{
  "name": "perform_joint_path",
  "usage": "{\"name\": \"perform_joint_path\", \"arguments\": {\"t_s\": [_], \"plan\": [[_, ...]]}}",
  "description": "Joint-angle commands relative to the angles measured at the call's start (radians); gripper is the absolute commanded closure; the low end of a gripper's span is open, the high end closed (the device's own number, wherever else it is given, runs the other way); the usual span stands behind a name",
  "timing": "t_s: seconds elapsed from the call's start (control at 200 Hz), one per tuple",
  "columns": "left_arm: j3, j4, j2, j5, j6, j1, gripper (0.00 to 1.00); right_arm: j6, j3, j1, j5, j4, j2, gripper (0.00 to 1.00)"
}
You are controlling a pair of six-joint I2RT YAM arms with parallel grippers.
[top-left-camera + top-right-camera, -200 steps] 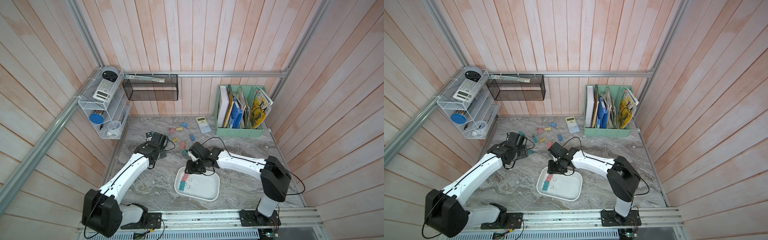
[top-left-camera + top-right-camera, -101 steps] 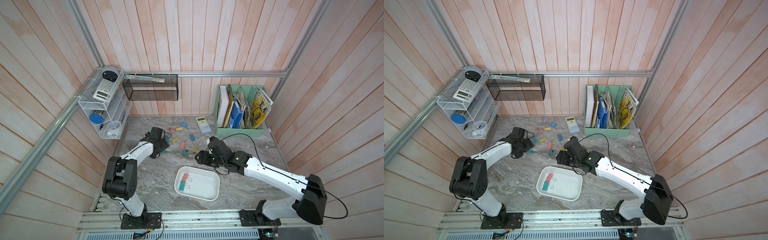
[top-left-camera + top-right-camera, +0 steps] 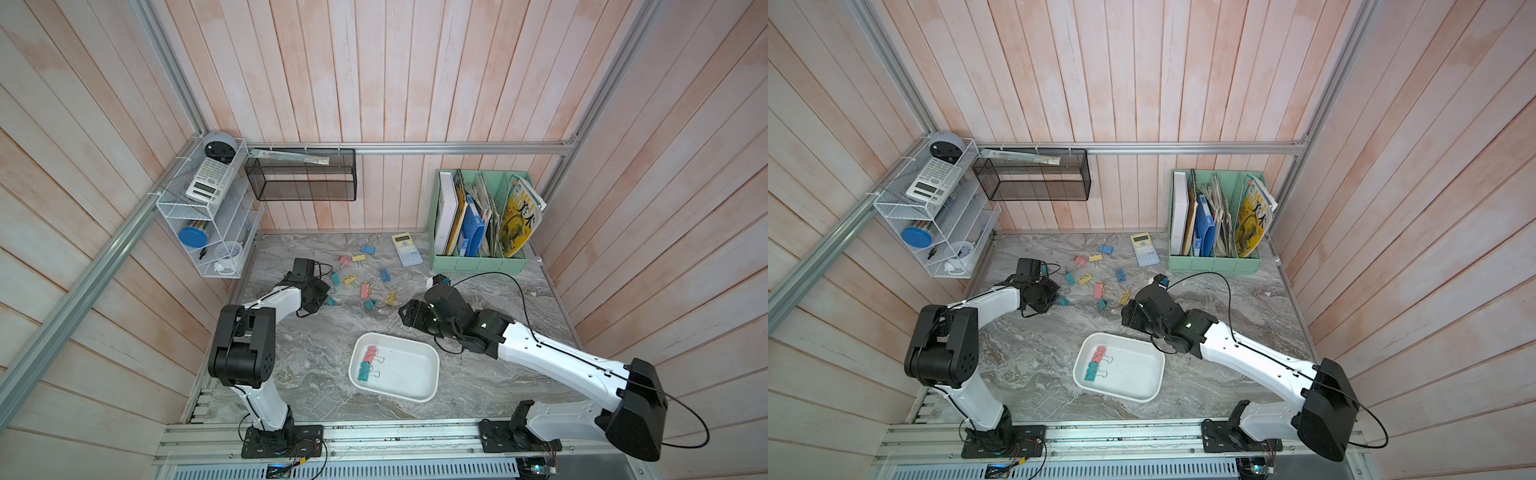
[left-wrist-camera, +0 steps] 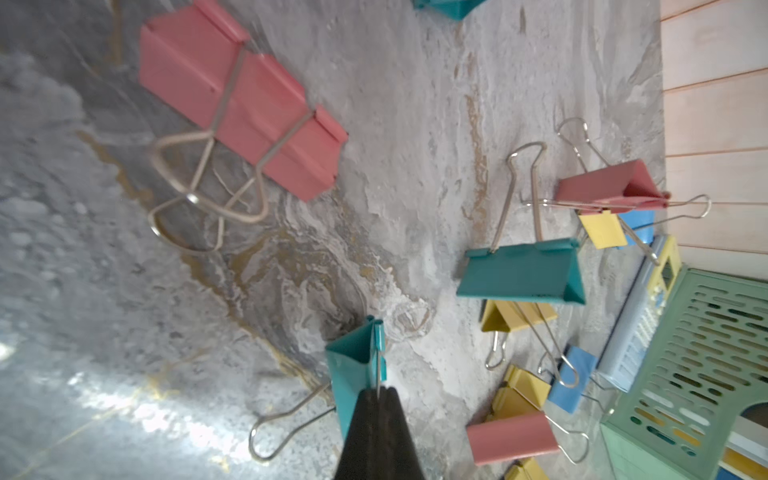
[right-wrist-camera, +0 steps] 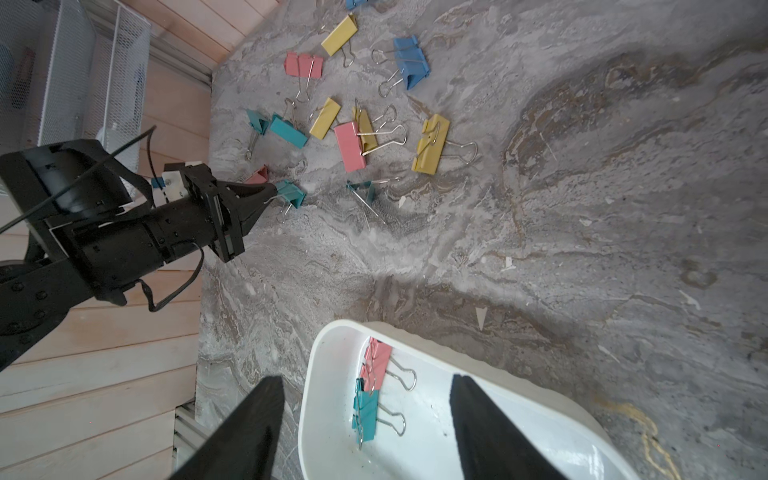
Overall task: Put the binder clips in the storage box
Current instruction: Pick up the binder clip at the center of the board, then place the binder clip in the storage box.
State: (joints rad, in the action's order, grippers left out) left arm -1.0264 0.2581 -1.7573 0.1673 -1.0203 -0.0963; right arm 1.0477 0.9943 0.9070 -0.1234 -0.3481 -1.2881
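Now the left tool (image 4: 376,397) had snapped shut on a teal binder clip (image 4: 353,365), at the bottom centre of the left wrist view; a moment earlier its jaws stood apart. That clip seemed to rest on the bench (image 3: 316,345), left of the scattered binder clips (image 3: 368,289) in both top views. The right tool (image 5: 363,378) hung wide and empty just beside the storage box (image 3: 430,361), lower centre, which held a pink clip (image 3: 369,354) and a second teal clip (image 3: 365,371). Judging by this, a third clip was ready for lifting.

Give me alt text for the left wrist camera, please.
The left gripper is shut on the wire handle of a teal binder clip on the marble table. Other clips, pink, teal, yellow and blue, lie scattered beyond it.
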Motion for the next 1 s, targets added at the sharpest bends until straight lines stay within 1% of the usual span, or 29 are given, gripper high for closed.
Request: {"name": "perform_joint_path", "arguments": {"t_s": [0.0, 0.07, 0.185, 0.245, 0.32, 0.38, 0.395, 0.415, 0.485, 0.555, 0.595, 0.66, 0.715, 0.77, 0.815, 0.88, 0.99], "plan": [[-0.016, 0.045, 0.049, 0.080, 0.045, 0.003, 1.00, 0.008, 0.003, -0.040, -0.039, 0.038, -0.016, 0.30], [-0.035, 0.116, 0.102, 0.100, 0.083, 0.001, 1.00, -0.019, 0.026, -0.079, -0.013, 0.033, -0.036, 0.29], [-0.088, 0.294, 0.223, 0.091, 0.180, -0.019, 1.00, -0.060, 0.061, -0.145, 0.020, 0.021, -0.061, 0.20], [-0.137, 0.429, 0.282, 0.052, 0.255, -0.052, 1.00, -0.064, 0.069, -0.185, 0.057, 0.026, -0.071, 0.17], [-0.206, 0.584, 0.340, -0.010, 0.362, -0.126, 1.00, -0.055, 0.066, -0.236, 0.105, 0.033, -0.075, 0.14], [-0.258, 0.703, 0.366, -0.075, 0.437, -0.211, 1.00, -0.040, 0.053, -0.273, 0.125, 0.032, -0.070, 0.10], [-0.272, 0.735, 0.370, -0.099, 0.453, -0.235, 1.00, -0.035, 0.047, -0.281, 0.128, 0.033, -0.069, 0.05], [-0.290, 0.776, 0.372, -0.128, 0.473, -0.263, 1.00, -0.028, 0.040, -0.293, 0.133, 0.031, -0.065, 0.03], [-0.359, 0.921, 0.358, -0.248, 0.537, -0.399, 1.00, 0.008, 0.010, -0.335, 0.154, 0.028, -0.046, 0.02], [-0.452, 1.097, 0.292, -0.406, 0.581, -0.559, 1.00, 0.037, -0.024, -0.374, 0.169, 0.021, -0.017, 0.02], [-0.505, 1.196, 0.226, -0.486, 0.595, -0.650, 1.00, 0.048, -0.043, -0.391, 0.168, 0.012, 0.005, 0.02], [-0.575, 1.314, 0.120, -0.544, 0.592, -0.756, 1.00, 0.057, -0.074, -0.416, 0.154, -0.011, 0.044, 0.02], [-0.610, 1.346, 0.053, -0.541, 0.576, -0.808, 1.00, 0.074, -0.102, -0.436, 0.141, -0.032, 0.079, 0.02], [-0.622, 1.310, 0.017, -0.512, 0.561, -0.841, 1.00, 0.090, -0.130, -0.453, 0.130, -0.049, 0.116, 0.02], [-0.628, 1.270, -0.004, -0.466, 0.547, -0.849, 1.00, 0.103, -0.151, -0.462, 0.122, -0.063, 0.147, 0.02], [-0.631, 1.220, -0.031, -0.442, 0.523, -0.849, 1.00, 0.111, -0.174, -0.466, 0.105, -0.084, 0.193, 0.03], [-0.614, 1.164, -0.073, -0.459, 0.510, -0.851, 1.00, 0.121, -0.201, -0.468, 0.070, -0.150, 0.272, 0.02]]}}
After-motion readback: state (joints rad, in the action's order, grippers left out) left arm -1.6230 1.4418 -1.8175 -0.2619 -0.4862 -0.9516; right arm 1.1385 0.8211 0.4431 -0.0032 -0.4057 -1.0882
